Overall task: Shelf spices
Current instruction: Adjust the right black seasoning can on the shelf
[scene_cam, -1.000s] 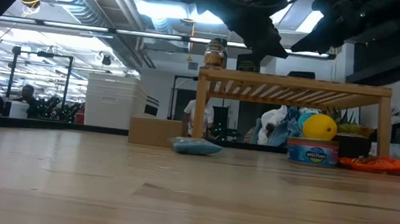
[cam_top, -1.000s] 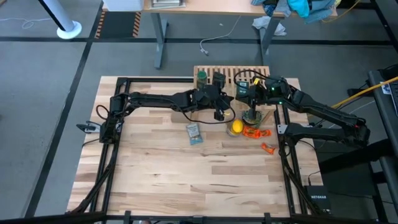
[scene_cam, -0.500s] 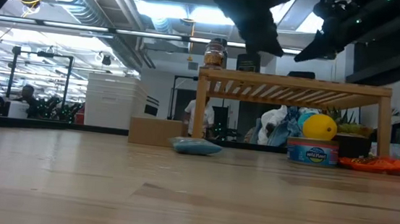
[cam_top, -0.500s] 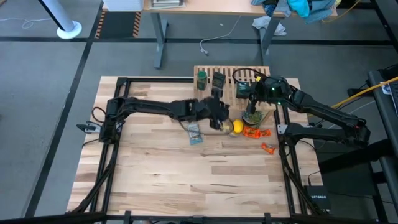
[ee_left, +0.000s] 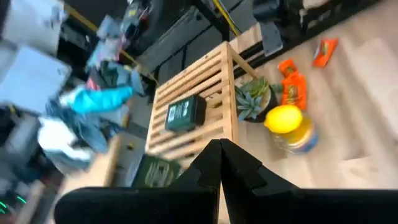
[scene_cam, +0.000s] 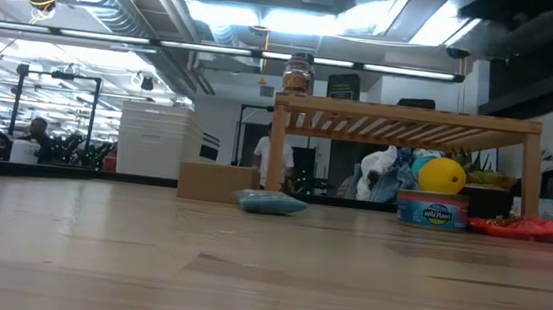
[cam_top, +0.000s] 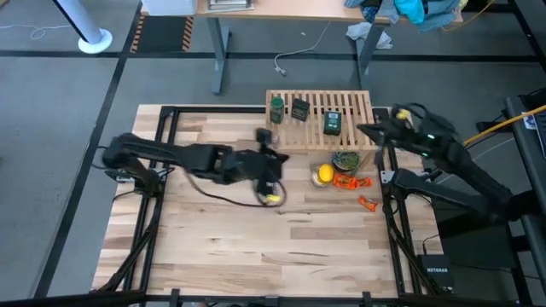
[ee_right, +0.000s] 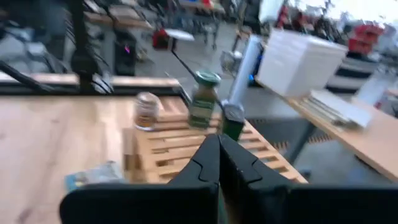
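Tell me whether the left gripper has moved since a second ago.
Yes. In the high view the left gripper has pulled back from the shelf, toward the table's near side, fingers shut.

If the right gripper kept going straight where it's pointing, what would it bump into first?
Probably the shelf. The shut right gripper points over its slats toward the green bottle, a dark tin beside it, and the small glass jar. Depth is unclear, so it might pass just above.
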